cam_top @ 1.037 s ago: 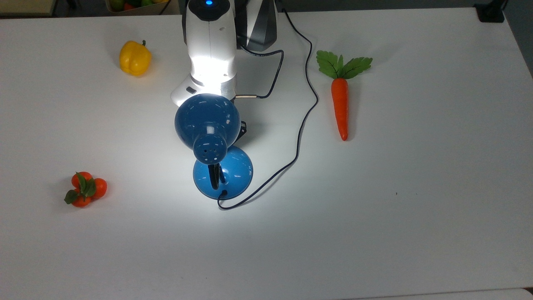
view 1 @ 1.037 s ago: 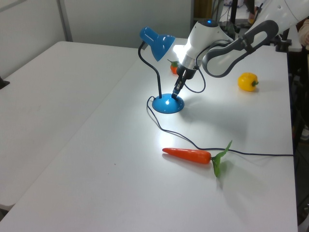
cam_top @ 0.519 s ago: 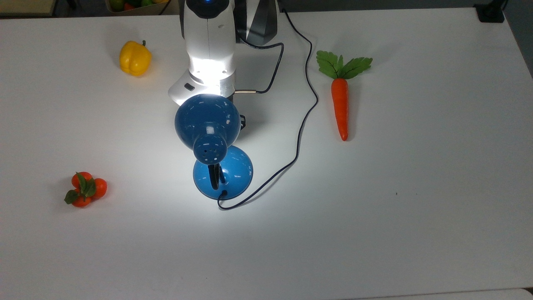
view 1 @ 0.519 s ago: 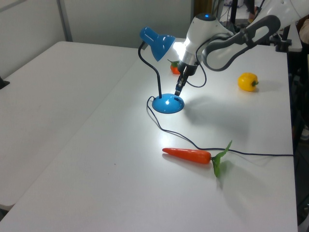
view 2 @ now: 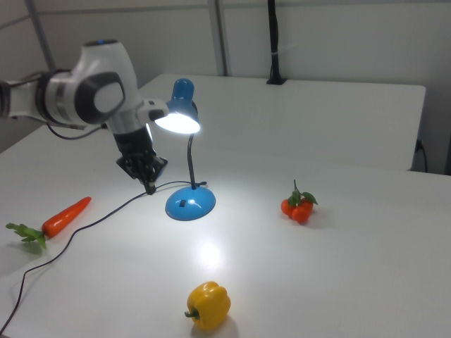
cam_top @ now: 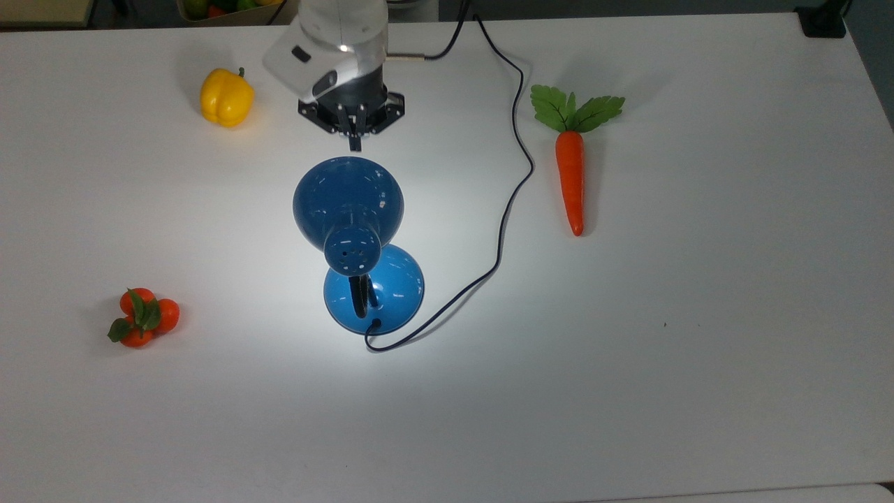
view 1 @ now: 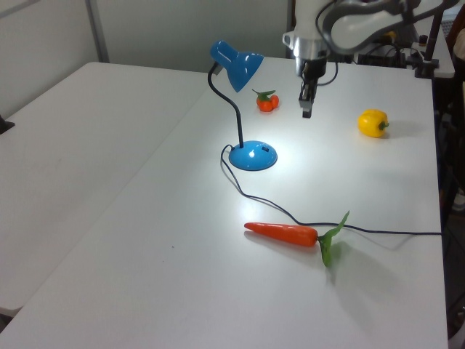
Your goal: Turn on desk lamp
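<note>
The gripper (cam_top: 355, 143) hangs above the white table (cam_top: 698, 349) with its fingers pressed together into one dark tip, nothing between them. In the left view the gripper (view 1: 306, 110) points straight down and is clear of the tabletop; in the right view the gripper (view 2: 150, 187) sits lower in frame, and whether its tip touches the surface cannot be told there.

The desk lamp (cam_top: 349, 209) stands just below the fingers in the top view, apart from them. Its bulb is lit: the right view shows the glowing mouth of the shade on the desk lamp (view 2: 182, 113), and a bright pool lies on the table around the base. In the left view the desk lamp (view 1: 238, 65) stands to the left of the fingers, its round base well apart from them. From the top, the dome shade hides most of the black neck and part of the base.

The lamp's black cord (cam_top: 513, 181) runs off past the top view's upper edge, its far end cut off. A yellow pepper (cam_top: 226, 97) lies to the top view's left of the fingers, a carrot (cam_top: 570, 168) to their right, and a tomato cluster (cam_top: 143, 318) far down-left. The arm (cam_top: 335, 42) is cut off by the top edge.
</note>
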